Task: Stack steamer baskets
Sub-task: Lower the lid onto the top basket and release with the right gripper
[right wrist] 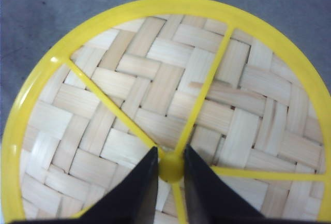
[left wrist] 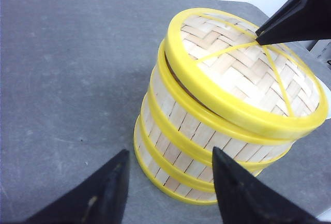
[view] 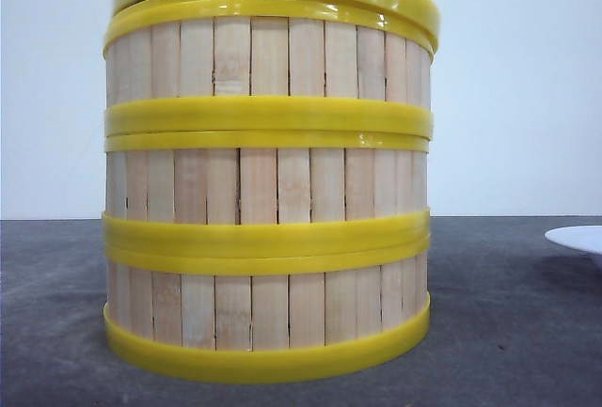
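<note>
We list three steamer baskets (view: 268, 191), alike, round, walled in pale upright wooden slats and banded top and bottom with thick glossy yellow rims; they stand stacked one upon another in a single column on the grey table (view: 56, 313), close before the front camera and left of centre. On the topmost basket sits a lid (right wrist: 170, 105): a yellow ring with a woven pale bamboo face, yellow spokes meeting at a small yellow knob (right wrist: 171, 168) in the middle. In the front view the lid lies slightly tilted, not flush with the rim below it. Our right gripper (right wrist: 171, 175) is above the lid's centre, its two black fingers (right wrist: 137, 193) set narrowly to either side of the knob and pressed against it, so we record it as holding the lid by the knob. Our left gripper (left wrist: 170, 188) hangs beside the stack, clear of it, its dark fingers (left wrist: 103, 193) spread wide with nothing between them. At the far right edge of the front view we note part of a white plate (view: 578, 238) resting on the table, well apart from the stack. Behind everything stands a plain pale wall (view: 517, 87).
</note>
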